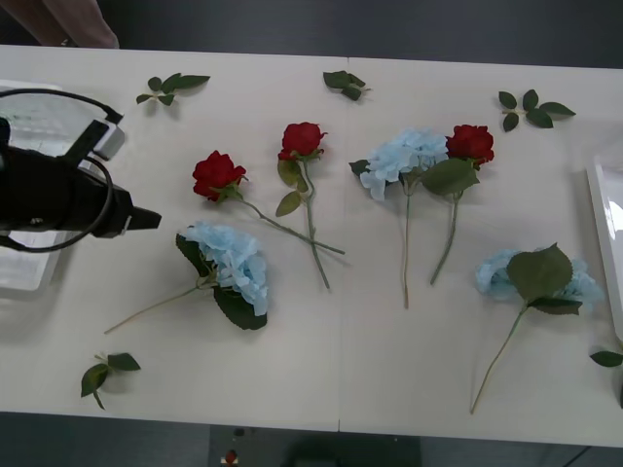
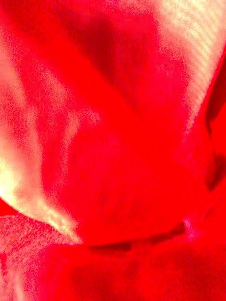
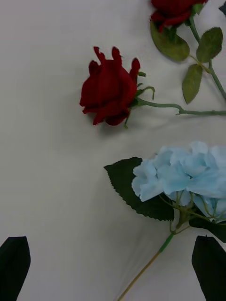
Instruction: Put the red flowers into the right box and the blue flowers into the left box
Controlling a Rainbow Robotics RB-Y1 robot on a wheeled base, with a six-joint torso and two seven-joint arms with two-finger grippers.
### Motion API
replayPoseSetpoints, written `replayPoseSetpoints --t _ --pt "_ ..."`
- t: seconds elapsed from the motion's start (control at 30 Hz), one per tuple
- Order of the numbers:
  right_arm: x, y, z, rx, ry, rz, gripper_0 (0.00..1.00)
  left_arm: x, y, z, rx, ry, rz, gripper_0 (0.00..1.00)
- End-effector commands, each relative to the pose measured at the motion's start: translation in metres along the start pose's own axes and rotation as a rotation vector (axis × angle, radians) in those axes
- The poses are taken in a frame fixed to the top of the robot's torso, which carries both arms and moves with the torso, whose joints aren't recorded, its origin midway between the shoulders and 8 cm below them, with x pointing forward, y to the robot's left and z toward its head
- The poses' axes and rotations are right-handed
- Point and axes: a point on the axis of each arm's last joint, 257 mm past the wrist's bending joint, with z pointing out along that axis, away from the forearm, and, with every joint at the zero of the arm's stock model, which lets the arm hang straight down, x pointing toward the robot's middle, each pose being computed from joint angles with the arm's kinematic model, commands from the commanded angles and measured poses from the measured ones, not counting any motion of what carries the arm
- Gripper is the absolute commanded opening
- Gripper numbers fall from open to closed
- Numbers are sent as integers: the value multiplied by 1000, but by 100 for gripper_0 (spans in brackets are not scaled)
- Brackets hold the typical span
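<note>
Item: left hand (image 3: pixel 113 270), fingers spread wide and empty, poised over the desk (image 1: pixel 341 341) just beside the nearest blue flower (image 1: pixel 229 263). I read this as the approach to a pick.

Red flowers: one (image 1: pixel 216 175) just beyond that blue flower, a second (image 1: pixel 301 140) near it with stems crossing, a third (image 1: pixel 470 143) well apart.

Left box (image 1: pixel 24 277): under my left arm.

Right hand: I cannot tell its state.

Next: lower over the blue flower's stem (image 3: pixel 155 256), close, carry it to the left box.
</note>
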Motion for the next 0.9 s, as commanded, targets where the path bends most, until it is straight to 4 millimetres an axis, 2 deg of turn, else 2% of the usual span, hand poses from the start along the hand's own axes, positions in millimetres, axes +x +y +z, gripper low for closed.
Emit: replayPoseSetpoints --t 0.03,0.17,0.23,0.4,0.57,0.9 --pt "-29 -32 -40 73 -74 -108 0 8 -13 1 8 24 83 100" --pt "-28 -62 -41 90 -67 -133 0 23 -28 15 33 51 108 100" --pt "-29 -78 -37 93 -74 -145 0 33 -30 21 25 69 133 100" --pt "-30 -115 -21 104 -87 -175 0 48 -35 35 12 90 189 100" --pt "-26 -139 0 137 -84 -212 0 53 -43 48 7 97 233 100" --pt "1 -151 58 130 -66 -188 0 59 -54 81 9 94 267 100"
